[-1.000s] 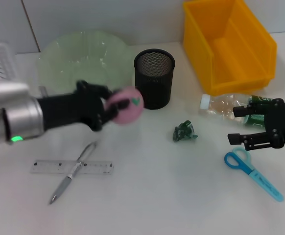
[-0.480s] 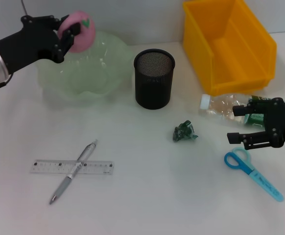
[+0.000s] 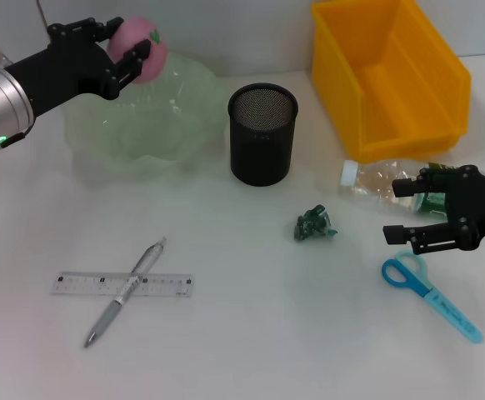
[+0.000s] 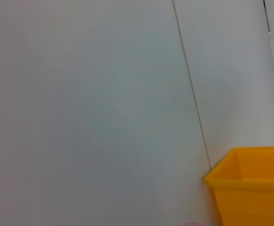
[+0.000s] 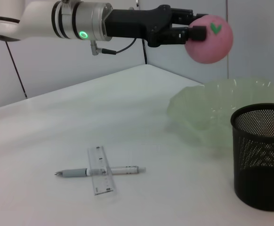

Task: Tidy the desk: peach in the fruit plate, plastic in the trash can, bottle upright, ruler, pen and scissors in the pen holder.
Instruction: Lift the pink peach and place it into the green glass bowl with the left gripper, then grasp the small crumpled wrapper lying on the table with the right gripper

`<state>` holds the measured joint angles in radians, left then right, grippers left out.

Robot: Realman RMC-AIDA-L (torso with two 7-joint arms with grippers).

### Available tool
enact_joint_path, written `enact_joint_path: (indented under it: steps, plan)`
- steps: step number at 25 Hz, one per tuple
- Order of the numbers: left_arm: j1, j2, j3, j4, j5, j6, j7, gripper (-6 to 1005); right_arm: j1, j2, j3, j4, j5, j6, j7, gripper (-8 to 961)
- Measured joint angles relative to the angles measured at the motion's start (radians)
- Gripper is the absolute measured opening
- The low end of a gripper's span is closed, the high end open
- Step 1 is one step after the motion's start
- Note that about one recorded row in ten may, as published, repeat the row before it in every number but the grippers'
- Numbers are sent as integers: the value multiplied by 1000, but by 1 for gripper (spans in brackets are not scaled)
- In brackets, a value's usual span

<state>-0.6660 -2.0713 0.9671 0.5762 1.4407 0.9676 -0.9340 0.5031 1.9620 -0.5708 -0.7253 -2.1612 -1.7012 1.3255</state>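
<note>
Left pincer (image 3: pixel 124 52) clamps the light, soft-looking peach (image 3: pixel 145 48) across its middle above the plate (image 3: pixel 101 133); right pincer (image 3: pixel 402 212) gapes.

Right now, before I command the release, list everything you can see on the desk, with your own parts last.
peach: 1, pink, held above the plate's far edge
fruit plate: 1, pale green, back left
pen holder: 1, black mesh, centre
bin: 1, yellow, back right
bottle: 1, clear, lying in front of the bin
plastic scrap: 1, green, centre
scissors: 1, blue, front right
ruler: 1, clear, front left
pen: 1, silver, across the ruler
left tool: shut on the peach
right tool: open, by the bottle
</note>
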Motion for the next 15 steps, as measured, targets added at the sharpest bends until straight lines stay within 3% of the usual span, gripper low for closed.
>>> enact_joint_path:
  steps: [9,11,15]
  plan:
    - [-1,2,5,-1,-1,-2,1,516,-2,14,7,-12,0,0,-1,824]
    - [-1,2,6,-1,-1,-1,1,744,-4,17,8,-21,0,1,0,824]
    - [8,1,10,6,-1,29,-1,842,-8,24,24,-44,2,1,17,825]
